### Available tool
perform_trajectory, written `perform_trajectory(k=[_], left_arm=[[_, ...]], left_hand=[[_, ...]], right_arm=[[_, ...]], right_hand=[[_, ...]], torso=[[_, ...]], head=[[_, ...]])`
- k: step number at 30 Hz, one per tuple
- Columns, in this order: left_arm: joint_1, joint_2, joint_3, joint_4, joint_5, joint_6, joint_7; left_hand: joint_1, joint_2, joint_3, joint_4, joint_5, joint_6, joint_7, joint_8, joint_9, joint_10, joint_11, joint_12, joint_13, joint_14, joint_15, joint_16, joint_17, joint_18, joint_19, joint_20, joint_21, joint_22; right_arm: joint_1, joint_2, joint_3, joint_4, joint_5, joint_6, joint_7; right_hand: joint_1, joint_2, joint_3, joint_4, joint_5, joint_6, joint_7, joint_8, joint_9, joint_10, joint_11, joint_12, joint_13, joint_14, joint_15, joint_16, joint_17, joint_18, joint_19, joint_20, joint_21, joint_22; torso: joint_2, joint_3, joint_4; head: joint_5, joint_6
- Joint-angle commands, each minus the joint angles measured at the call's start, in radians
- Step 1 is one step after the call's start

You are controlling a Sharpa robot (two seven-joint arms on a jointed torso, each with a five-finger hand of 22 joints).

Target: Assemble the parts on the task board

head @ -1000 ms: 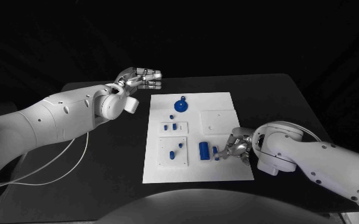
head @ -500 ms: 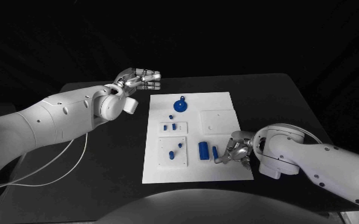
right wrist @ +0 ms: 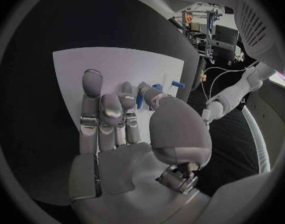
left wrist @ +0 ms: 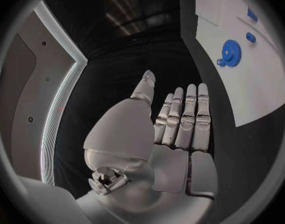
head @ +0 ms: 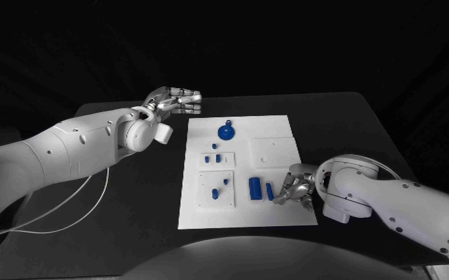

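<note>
Two hands, one at work on the task board.

Right hand hovers over the board's near right part, fingers curled near a slim blue part; whether it grips, I cannot tell. Left hand hovers off the board's far left corner, flat, fingers together, holding nothing.

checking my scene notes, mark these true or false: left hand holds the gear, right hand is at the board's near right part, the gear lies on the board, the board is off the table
1. The left hand holds the blue gear: false, it is open, off the task board.
2. The right hand is at the board's near right part: true.
3. The gear lies on the board: true.
4. The board is off the table: false, it lies on it.
</note>
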Motion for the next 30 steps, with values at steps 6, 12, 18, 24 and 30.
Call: perform_trajectory(k=[6, 12, 18, 24, 30], left_arm=[[0.0, -0.001, 0.0, 0.003, -0.002, 0.011, 0.005], [0.001, -0.002, -0.001, 0.003, -0.002, 0.011, 0.004], [0.001, -0.002, -0.001, 0.003, -0.002, 0.012, 0.004], [0.001, -0.002, -0.001, 0.003, -0.002, 0.013, 0.004], [0.001, -0.002, -0.001, 0.002, -0.002, 0.015, 0.003]], left_hand=[[-0.006, -0.003, 0.0, 0.008, 0.003, -0.005, -0.001, -0.003, -0.001, -0.006, -0.002, 0.0, 0.001, -0.005, 0.0, -0.001, 0.0, -0.005, -0.005, 0.0, 0.0, -0.001], [-0.006, -0.003, 0.0, 0.008, 0.003, -0.005, -0.001, -0.003, -0.001, -0.006, -0.002, 0.0, 0.001, -0.005, 0.0, -0.001, 0.0, -0.005, -0.005, 0.0, 0.0, -0.001], [-0.006, -0.003, 0.0, 0.008, 0.003, -0.005, -0.001, -0.003, -0.001, -0.006, -0.002, 0.0, 0.001, -0.005, 0.0, -0.001, 0.0, -0.005, -0.005, 0.0, 0.0, -0.001], [-0.003, -0.003, 0.001, 0.008, 0.003, -0.004, -0.001, -0.003, -0.001, -0.006, -0.002, 0.0, 0.001, -0.005, 0.0, -0.001, 0.0, -0.005, -0.005, 0.0, 0.0, -0.001], [-0.003, -0.003, 0.001, 0.008, 0.003, -0.004, -0.001, -0.003, -0.001, -0.006, -0.002, 0.0, 0.001, -0.005, 0.0, -0.001, 0.0, -0.005, -0.005, 0.0, 0.0, -0.001]], right_arm=[[-0.002, 0.007, 0.0, -0.007, -0.025, -0.014, -0.002], [-0.002, 0.011, 0.0, -0.012, -0.022, -0.015, -0.003], [-0.002, 0.015, 0.0, -0.019, -0.021, -0.011, -0.01], [-0.003, 0.023, -0.001, -0.032, -0.015, -0.006, -0.016], [-0.002, 0.036, -0.001, -0.057, 0.002, 0.005, -0.022]], right_hand=[[-0.038, 0.004, 0.009, -0.024, -0.006, 0.005, -0.008, 0.001, 0.008, 0.005, -0.001, 0.005, 0.002, 0.003, -0.002, -0.004, -0.003, -0.006, 0.039, -0.004, 0.004, -0.003], [-0.04, 0.004, 0.011, -0.023, -0.006, 0.005, -0.008, 0.001, 0.008, 0.006, -0.002, 0.006, 0.003, 0.003, -0.003, -0.004, -0.003, -0.006, 0.039, -0.004, 0.005, -0.003], [-0.036, 0.007, 0.027, -0.037, -0.003, 0.005, -0.009, 0.001, 0.012, 0.007, -0.002, 0.008, 0.005, 0.004, -0.002, -0.002, -0.004, -0.007, 0.039, -0.003, 0.006, -0.004], [-0.043, 0.022, 0.043, -0.068, 0.026, 0.004, -0.01, 0.001, 0.022, 0.007, -0.002, 0.012, 0.006, 0.004, -0.001, 0.001, -0.007, -0.006, 0.038, -0.002, 0.01, -0.004], [-0.048, 0.032, 0.025, -0.101, 0.113, 0.003, -0.011, 0.001, 0.033, 0.007, -0.003, 0.014, 0.006, 0.003, -0.002, 0.004, -0.01, -0.006, 0.038, -0.002, 0.012, -0.003]], torso=[[0.0, 0.0003, -0.0009], [0.0, 0.0002, -0.0006], [0.0, -0.0004, -0.0005], [0.0, -0.0002, -0.0007], [0.0, 0.0, -0.0004]], head=[[0.002, 0.0], [0.001, 0.0], [0.001, 0.0], [0.002, 0.0], [0.003, 0.0]])
